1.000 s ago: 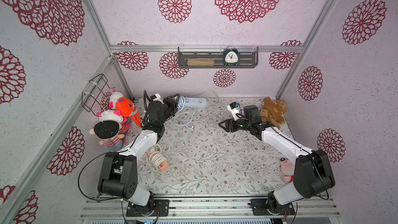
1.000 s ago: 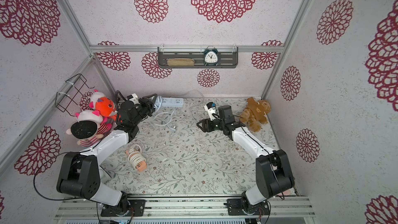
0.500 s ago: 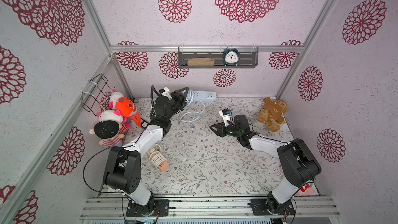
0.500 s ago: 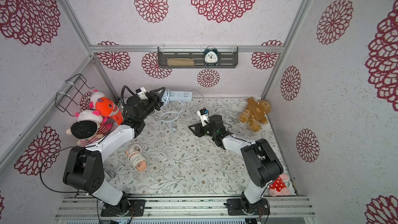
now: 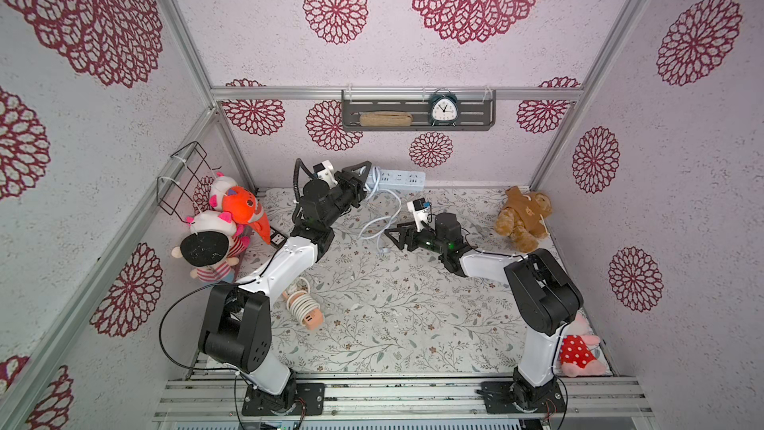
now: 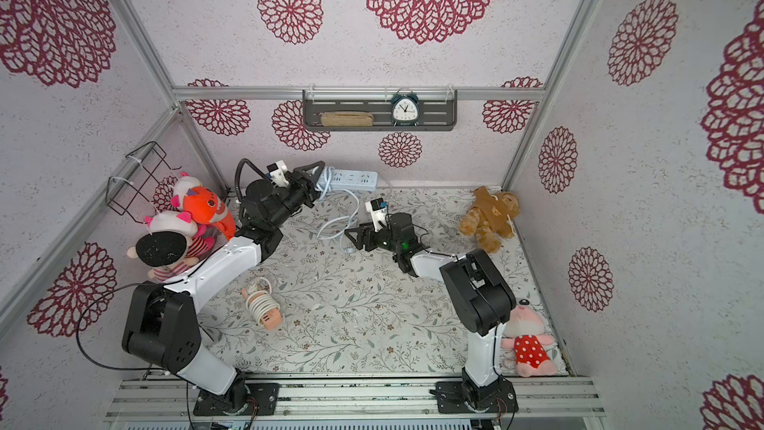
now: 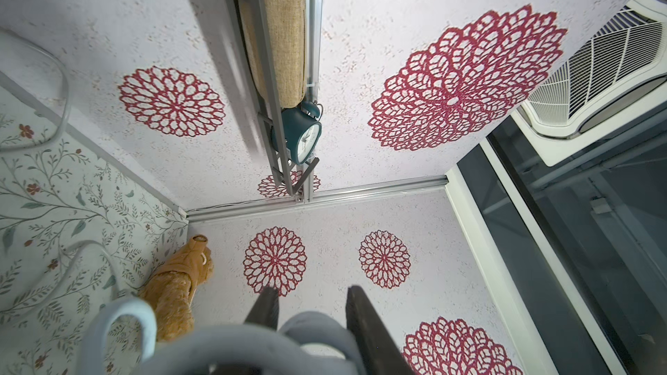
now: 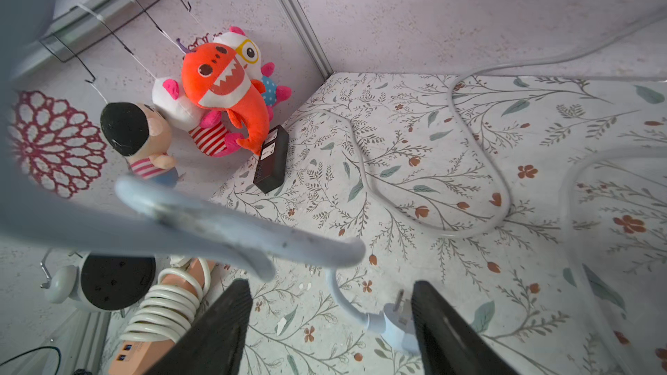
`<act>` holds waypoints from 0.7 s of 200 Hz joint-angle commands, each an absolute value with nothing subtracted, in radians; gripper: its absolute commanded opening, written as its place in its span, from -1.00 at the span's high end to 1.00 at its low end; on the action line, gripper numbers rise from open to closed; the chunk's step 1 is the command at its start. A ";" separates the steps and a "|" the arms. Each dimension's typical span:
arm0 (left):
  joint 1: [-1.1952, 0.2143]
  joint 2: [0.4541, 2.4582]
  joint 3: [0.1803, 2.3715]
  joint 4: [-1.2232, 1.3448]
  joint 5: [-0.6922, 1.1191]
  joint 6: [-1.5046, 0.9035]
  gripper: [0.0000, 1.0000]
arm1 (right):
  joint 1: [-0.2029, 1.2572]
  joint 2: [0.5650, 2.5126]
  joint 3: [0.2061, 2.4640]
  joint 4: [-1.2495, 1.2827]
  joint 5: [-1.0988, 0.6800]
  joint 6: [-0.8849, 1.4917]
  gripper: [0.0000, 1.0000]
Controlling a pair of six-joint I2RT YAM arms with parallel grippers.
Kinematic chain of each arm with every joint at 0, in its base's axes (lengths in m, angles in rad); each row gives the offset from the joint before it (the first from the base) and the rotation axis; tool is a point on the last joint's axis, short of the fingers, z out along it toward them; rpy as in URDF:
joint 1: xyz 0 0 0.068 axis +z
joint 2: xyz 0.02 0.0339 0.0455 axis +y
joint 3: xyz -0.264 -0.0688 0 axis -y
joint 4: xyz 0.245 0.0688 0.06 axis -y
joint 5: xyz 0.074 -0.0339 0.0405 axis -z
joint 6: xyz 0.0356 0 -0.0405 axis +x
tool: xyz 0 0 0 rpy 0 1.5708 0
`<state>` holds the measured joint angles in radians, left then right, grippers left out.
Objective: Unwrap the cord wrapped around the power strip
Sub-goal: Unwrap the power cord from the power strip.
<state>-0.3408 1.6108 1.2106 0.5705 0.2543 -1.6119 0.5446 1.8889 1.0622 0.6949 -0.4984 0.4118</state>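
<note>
A pale blue power strip hangs lifted by the back wall. My left gripper is shut on its cord-wound end. In the left wrist view, cord turns sit between the dark fingers. The loosened cord trails down onto the floral mat. Its plug lies flat on the mat. My right gripper stands open low over the mat, with the plug below and beyond its fingertips and not gripped.
A peach power strip wound with white cord lies at front left. A black power strip sits beside the plush toys in the left corner. A teddy bear and a pink doll lie along the right wall. A clock shelf hangs at the back.
My left gripper has carried the power strip up and to the right along the back wall. My right gripper has moved left across the mat to the cord's plug end.
</note>
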 commanded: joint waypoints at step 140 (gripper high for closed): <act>-0.412 1.611 1.247 0.516 0.141 -1.500 1.00 | 0.527 1.461 1.043 0.486 -0.380 0.430 -0.01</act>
